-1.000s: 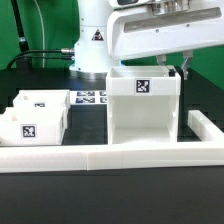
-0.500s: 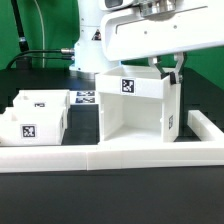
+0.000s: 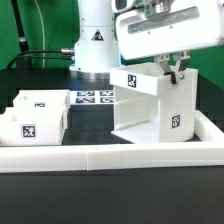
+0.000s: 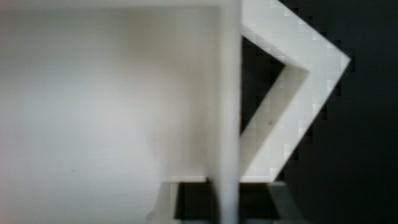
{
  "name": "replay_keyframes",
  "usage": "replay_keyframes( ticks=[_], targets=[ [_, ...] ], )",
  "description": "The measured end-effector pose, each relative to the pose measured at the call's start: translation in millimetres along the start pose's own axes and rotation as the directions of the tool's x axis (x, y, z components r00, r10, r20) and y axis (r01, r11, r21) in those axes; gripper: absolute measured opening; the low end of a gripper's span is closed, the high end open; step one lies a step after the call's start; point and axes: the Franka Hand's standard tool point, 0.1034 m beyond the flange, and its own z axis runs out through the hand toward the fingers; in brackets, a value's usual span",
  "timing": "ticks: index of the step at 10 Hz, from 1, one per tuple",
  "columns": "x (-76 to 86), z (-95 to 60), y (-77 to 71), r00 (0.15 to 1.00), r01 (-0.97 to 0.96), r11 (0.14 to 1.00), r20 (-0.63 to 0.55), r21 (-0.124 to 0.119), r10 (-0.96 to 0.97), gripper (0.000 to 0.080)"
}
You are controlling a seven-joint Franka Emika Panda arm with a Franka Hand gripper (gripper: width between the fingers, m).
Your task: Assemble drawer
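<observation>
Black table (image 3: 110, 195): one housing (image 3: 140, 105), two trays (image 3: 30, 122), one claw (image 3: 178, 70), apparently clamped on the housing's wall, fingers blurry.

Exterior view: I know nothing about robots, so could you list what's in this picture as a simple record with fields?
housing: large white box with tags, standing corner-on to the camera
pincer: closed on the housing's top rim, reaching down from above
trays: two small white ones, at the exterior view's left, untouched
marker board: flat on the table, behind the trays
wall bar: long, low, white, in front of everything
</observation>
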Motion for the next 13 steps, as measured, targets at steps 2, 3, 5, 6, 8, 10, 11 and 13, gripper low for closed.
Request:
replay_keyframes(
  ticks=[2, 3, 5, 6, 8, 10, 11, 13],
  targets=[
    [6.8, 0.6, -4.3, 0.985, -0.174, 0.985, -0.006, 0.0, 0.174, 0.0052],
    [6.1, 0.3, -5.2, 0.976, -0.216, 0.976, 0.0, 0.003, 0.216, 0.0052],
    [2.2, 0.4, -6.6, 0.951, -0.309, 0.951, 0.017, 0.008, 0.308, 0.0052],
    [1.0, 0.6, -6.7, 0.944, -0.329, 0.944, 0.022, 0.007, 0.329, 0.0052],
    [-0.8, 1.6, -7.2, 0.9, -0.435, 0.9, 0.032, -0.036, 0.436, 0.005],
    [7.9, 5.3, -24.0, 0.9, -0.434, 0.901, 0.032, -0.016, 0.434, 0.005],
    [13.1, 7.5, -33.8, 0.901, -0.433, 0.901, 0.032, -0.005, 0.433, 0.0051],
    [19.9, 10.2, -46.7, 0.9, -0.435, 0.9, 0.037, -0.01, 0.435, 0.0051]
  ],
)
